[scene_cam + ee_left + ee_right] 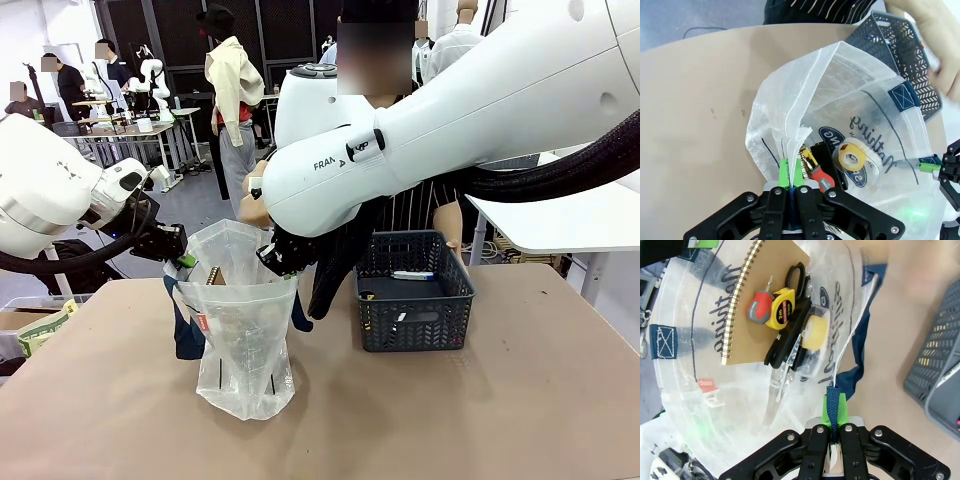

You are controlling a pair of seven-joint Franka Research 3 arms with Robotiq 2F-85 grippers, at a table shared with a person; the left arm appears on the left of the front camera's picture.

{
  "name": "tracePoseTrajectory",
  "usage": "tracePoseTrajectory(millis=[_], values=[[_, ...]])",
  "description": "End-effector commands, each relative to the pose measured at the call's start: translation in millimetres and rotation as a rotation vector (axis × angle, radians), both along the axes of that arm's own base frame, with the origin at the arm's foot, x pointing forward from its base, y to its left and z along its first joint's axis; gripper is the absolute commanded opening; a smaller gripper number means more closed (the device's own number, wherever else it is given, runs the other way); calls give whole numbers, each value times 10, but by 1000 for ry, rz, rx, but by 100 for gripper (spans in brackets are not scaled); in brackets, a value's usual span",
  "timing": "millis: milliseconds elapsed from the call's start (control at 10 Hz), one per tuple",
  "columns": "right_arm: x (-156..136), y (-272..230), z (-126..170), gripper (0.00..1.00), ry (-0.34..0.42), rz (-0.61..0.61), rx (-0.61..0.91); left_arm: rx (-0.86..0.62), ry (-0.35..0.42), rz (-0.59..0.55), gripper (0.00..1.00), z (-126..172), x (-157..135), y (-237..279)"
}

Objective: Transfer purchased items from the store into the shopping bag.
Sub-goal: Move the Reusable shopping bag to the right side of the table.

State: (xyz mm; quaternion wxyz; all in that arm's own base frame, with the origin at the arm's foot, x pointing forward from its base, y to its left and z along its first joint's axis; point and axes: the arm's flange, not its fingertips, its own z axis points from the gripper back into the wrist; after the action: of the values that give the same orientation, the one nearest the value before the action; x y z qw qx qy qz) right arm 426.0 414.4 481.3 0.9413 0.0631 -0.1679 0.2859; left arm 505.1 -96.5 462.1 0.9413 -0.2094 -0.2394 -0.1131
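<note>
The clear shopping bag (245,335) stands on the table, held open at its mouth by both grippers. My left gripper (184,260) is shut on the bag's left rim (790,172). My right gripper (270,256) is shut on the opposite rim at a navy strap (833,405). Inside the bag lie a brown spiral notebook (765,295), black scissors (797,274), a yellow tape measure (780,311), a red-handled tool (758,308) and a tape roll (852,159). The dark lattice basket (415,318) stands to the bag's right with a white pen-like item (413,275) in it.
A person stands behind the table's far edge; a hand (940,47) is blurred above the basket (905,60). The right arm's bulky white links (450,120) hang over the middle of the table. Bare brown tabletop (480,420) lies in front and to the right.
</note>
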Motion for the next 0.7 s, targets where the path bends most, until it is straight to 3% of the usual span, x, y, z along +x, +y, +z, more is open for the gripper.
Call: tracePoseTrajectory(millis=[0, 600], values=[[-7, -19, 13, 0, -1, -4, 1, -1, -6, 3, 0, 14, -26, 12], [-7, -19, 13, 0, -1, -4, 1, -1, -6, 3, 0, 14, -26, 12]])
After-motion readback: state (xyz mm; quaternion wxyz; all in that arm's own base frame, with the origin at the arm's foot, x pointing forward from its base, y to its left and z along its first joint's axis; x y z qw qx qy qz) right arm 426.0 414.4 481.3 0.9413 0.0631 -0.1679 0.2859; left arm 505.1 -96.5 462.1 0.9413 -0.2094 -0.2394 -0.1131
